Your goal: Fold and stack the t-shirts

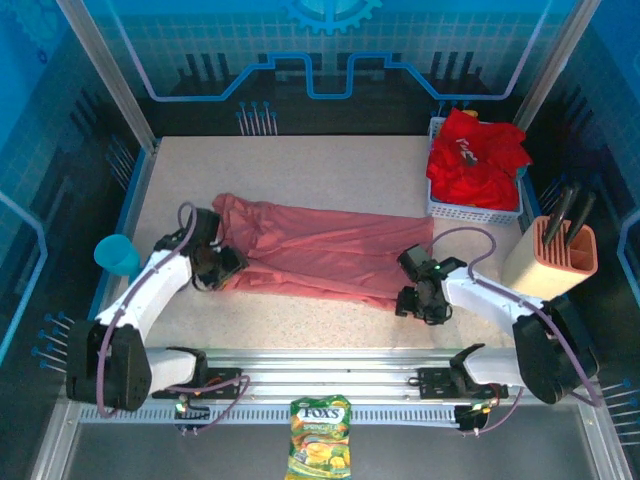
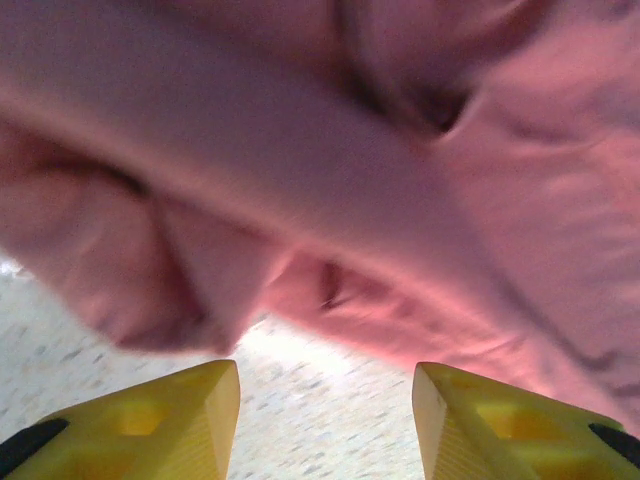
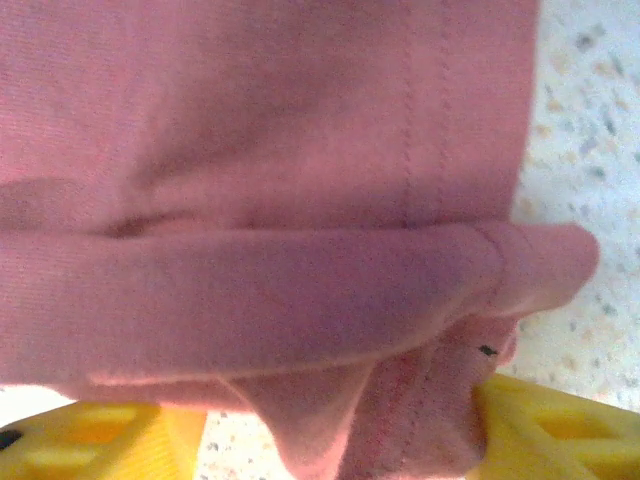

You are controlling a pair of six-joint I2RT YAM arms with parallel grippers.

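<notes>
The salmon-pink t-shirt (image 1: 320, 255) lies stretched across the table (image 1: 300, 170), so with my left gripper (image 2: 325, 400) jaws spread just short of its bunched end and my right gripper (image 3: 340, 440) jaws spread around the hem fold, I should seat both deep before pinching.

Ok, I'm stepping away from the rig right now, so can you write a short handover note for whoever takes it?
Left gripper: open, holding nothing, at the left end of the pink shirt.
Right gripper: open, the shirt's right edge between its jaws, not clamped.
The pink shirt lies stretched on the table, seemingly folded over lengthwise; red shirts are heaped in the basket.
Done: nothing stacked. Left: finish the pink shirt, fold the red ones, stack all.
</notes>
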